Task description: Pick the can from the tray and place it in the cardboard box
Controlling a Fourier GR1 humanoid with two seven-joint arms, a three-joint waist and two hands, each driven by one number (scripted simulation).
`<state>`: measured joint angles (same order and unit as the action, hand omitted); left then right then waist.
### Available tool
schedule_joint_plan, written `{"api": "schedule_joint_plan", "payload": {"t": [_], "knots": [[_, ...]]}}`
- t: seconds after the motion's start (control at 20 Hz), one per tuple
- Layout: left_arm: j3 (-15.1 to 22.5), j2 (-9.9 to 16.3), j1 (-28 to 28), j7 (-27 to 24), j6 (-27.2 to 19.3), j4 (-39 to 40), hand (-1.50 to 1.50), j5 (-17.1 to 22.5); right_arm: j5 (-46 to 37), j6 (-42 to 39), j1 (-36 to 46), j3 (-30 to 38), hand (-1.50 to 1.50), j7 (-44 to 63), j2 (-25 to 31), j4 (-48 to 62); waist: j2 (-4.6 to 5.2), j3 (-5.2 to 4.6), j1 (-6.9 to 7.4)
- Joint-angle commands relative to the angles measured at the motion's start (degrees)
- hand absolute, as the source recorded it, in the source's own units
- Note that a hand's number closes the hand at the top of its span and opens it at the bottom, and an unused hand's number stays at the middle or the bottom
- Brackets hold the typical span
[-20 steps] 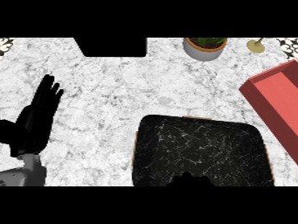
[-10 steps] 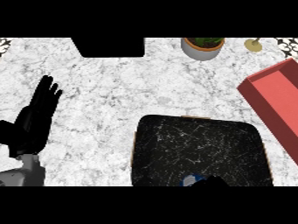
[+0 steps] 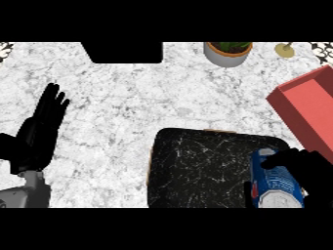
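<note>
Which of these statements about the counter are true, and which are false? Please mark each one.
1. The right robot hand is curled round the blue can. True.
2. The can lies inside the red box. False: it is over the dark tray, at its right side.
3. The left robot hand holds the potted plant. False: it is open at the left, holding nothing.
4. The potted plant stands at the counter's far edge. True.

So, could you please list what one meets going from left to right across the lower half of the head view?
Left robot hand, open and resting → dark tray → blue can with the right robot hand curled round it → red box.
</note>
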<state>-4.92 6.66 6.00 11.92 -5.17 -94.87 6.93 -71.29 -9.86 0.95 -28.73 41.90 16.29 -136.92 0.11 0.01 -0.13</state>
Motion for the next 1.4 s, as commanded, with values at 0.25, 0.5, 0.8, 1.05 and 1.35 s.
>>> {"api": "schedule_joint_plan", "payload": {"t": [0.25, 0.5, 0.8, 1.05, 1.35], "knots": [[-0.51, 0.01, 0.94, 1.23, -0.1, 0.16, 0.0, 0.58, 21.74, -5.84, 4.94, 28.17, 1.5, -7.94, 0.72, 1.61, 0.08, 0.06, 0.15], [-0.04, 0.19, -2.15, -1.13, 2.03, -0.47, 0.0, 0.63, 23.2, -1.62, 8.31, 38.33, 1.5, -19.98, 6.54, 17.41, -0.07, 0.01, 0.28], [-0.1, -0.56, 0.08, 1.93, 0.15, -1.06, 0.0, 0.45, 22.08, 4.1, 10.66, 43.28, 1.5, -31.64, 11.16, 35.19, 0.0, 0.01, 0.42], [0.8, -0.41, -0.2, 2.35, 0.68, -1.96, 0.0, 0.0, 16.05, 5.33, 10.11, 40.67, 1.5, -38.11, 15.85, 48.4, 0.21, 0.03, 0.95], [1.25, -1.27, 0.33, 0.86, 0.23, -0.03, 0.0, -0.84, 14.84, -4.42, 15.49, 38.04, -1.5, -36.58, 18.32, 63.82, 0.24, 0.02, 1.35]]}}
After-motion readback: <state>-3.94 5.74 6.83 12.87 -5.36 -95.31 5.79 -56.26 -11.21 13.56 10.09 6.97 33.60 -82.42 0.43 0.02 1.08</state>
